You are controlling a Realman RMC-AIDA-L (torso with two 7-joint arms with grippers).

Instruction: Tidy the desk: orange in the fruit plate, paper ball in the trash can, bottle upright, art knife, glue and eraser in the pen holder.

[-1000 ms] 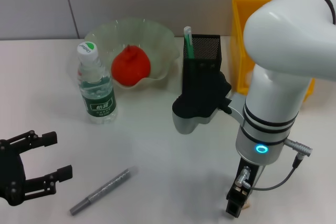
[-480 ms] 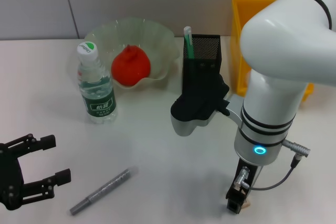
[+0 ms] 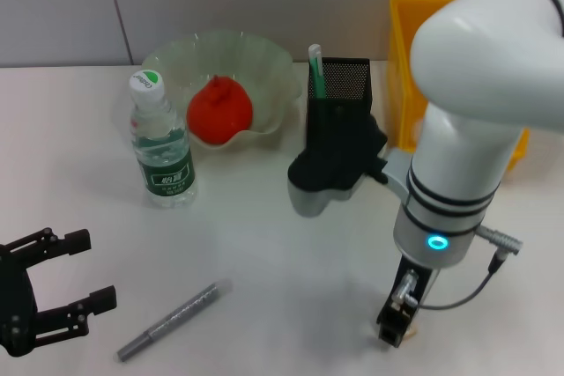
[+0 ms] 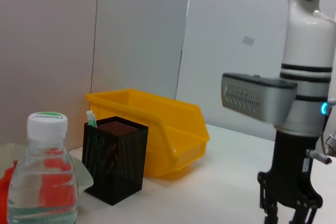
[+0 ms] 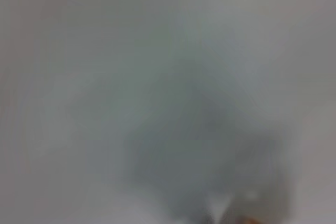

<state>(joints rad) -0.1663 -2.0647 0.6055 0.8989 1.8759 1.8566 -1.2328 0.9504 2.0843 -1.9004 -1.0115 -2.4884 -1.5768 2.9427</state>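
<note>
The knife, a thin grey stick, lies flat on the table at about 7 o'clock from the holder. It looks light, stiff and slick; grip it mid-shaft. The left pincer stands wide and empty just beside it. The right pincer presses down near a small thing, perhaps the eraser; it is about half open.

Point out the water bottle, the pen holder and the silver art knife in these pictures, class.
water bottle [image 3: 165,151], head view, on its green label.
pen holder [image 4: 115,160], left wrist view, on its mesh wall.
art knife [image 3: 174,319], head view, mid-barrel.
</note>
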